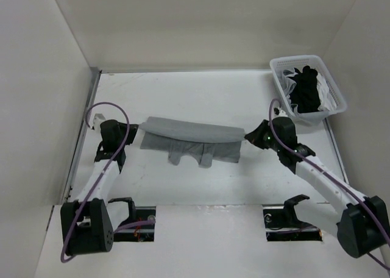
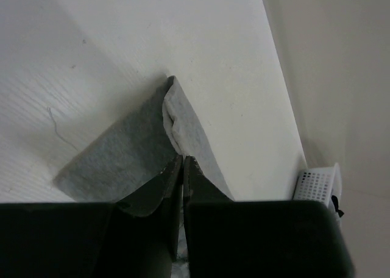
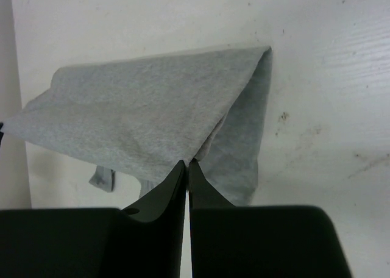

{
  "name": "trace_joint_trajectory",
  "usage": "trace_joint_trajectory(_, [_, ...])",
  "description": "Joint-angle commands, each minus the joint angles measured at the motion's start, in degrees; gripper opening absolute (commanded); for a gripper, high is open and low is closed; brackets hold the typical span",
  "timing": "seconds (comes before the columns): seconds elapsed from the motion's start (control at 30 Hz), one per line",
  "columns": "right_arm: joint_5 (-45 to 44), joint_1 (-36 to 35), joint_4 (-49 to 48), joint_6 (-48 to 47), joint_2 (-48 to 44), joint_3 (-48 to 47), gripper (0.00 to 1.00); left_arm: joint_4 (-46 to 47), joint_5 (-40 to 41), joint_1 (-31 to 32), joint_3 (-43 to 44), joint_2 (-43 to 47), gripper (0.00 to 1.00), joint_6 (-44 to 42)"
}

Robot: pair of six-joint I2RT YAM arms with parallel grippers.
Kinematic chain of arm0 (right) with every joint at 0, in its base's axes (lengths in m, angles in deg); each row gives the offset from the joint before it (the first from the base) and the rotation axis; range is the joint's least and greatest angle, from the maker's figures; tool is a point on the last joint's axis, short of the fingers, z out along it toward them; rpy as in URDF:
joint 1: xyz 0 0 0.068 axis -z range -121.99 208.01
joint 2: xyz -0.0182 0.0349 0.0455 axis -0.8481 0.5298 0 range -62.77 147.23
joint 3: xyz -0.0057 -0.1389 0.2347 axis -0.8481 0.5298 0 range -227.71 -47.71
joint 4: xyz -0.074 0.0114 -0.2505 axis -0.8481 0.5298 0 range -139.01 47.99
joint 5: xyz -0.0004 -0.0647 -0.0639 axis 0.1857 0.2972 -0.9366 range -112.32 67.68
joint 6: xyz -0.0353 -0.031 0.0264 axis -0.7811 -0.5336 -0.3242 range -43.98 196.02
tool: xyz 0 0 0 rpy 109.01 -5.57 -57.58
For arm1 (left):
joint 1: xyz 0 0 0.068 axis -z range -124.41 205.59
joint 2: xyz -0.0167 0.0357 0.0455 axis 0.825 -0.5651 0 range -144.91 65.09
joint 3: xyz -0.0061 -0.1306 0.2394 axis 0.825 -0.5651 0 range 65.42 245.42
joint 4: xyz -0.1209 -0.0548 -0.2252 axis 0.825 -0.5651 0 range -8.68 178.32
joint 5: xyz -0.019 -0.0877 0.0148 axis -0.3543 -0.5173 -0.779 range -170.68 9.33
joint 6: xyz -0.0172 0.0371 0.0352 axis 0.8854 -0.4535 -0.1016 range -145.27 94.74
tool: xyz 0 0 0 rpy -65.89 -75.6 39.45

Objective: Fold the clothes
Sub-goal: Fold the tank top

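The left arm (image 1: 105, 171) rises from its base along the left side of the white worktop (image 1: 201, 95), its wrist turned inward. The left jaws are pressed together, pinching the left end of the plain light-grey soft fabric garment (image 1: 189, 131). The right arm (image 1: 320, 177) stretches diagonally from its base at the lower right toward the middle. The right jaws are fully shut on the garment's right end. A purple cable (image 1: 91, 110) loops along each arm.

The garment lies across the middle of the worktop as a long band stretched between the two arms. Its far edge is doubled over, and two small flaps stick out from its near edge. In the left wrist view the fabric (image 2: 122, 150) folds back on itself just beyond the jaw tips. In the right wrist view the upper layer (image 3: 140, 113) is lifted off the surface.

The worktop is scuffed and speckled, with plain white walls (image 1: 213, 22) on three sides. A white slatted plastic basket (image 1: 277, 64) sits in the far right corner, apart from the garment, holding black and white cloths (image 1: 308, 89).
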Motion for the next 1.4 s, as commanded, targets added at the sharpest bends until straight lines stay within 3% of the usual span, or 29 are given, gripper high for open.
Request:
trace_joint_trajectory(0.0, [-2.53,-1.67,0.81,0.3,-5.61,2.74,0.06,0.54,-3.42,-3.01,-2.42,5.91,0.0,0.01])
trace_joint_trajectory(0.33, [-7.19,-11.42,3.8,9.34,-11.42,13.28,0.06,-3.33,-2.8,-4.51,-9.28,11.63,0.0,-2.1])
trace_joint_trajectory(0.47, [-9.91,-14.33,3.01,13.04,-10.19,15.92,0.07,-3.51,-2.63,-6.79,-13.58,11.2,0.08,-2.19])
trace_joint_trajectory(0.53, [-10.79,-14.68,3.53,14.01,-10.19,16.28,0.14,-3.69,-3.5,-9.42,-14.99,12.24,0.16,-1.58])
trace_joint_trajectory(0.67, [-10.89,-15.65,5.03,14.63,-12.3,16.63,0.39,-5.62,-5.17,-15.84,-15.18,19.87,0.34,-0.17])
trace_joint_trajectory(0.77, [-12.46,-16.7,8.71,14.28,-14.23,14.35,0.44,-5.28,-5.08,-15.42,-13.16,22.53,0.35,1.85])
trace_joint_trajectory(0.87, [-15.63,-14.78,8.82,12.35,-14.68,12.94,0.54,-1.42,-3.87,-5.09,-9.65,18.51,0.33,2.21])
trace_joint_trajectory(1.03, [-10.98,-8.1,-1.01,8.48,-2.92,11.01,0.57,0.96,8.6,26.36,-0.34,6.21,0.34,0.45])
trace_joint_trajectory(1.1, [-9.75,-6.87,-4.01,8.3,1.22,10.66,0.57,3.5,11.69,34.91,1.43,1.29,0.34,-0.25])
trace_joint_trajectory(1.2, [-8.52,-6.86,-8.22,8.47,4.65,11.0,0.56,7.63,12.49,41.96,2.31,-6.53,0.34,-0.17])
trace_joint_trajectory(1.37, [-5.88,-7.21,-16.39,11.28,13.26,12.76,0.52,14.49,10.39,42.6,-0.05,-15.43,0.33,1.32])
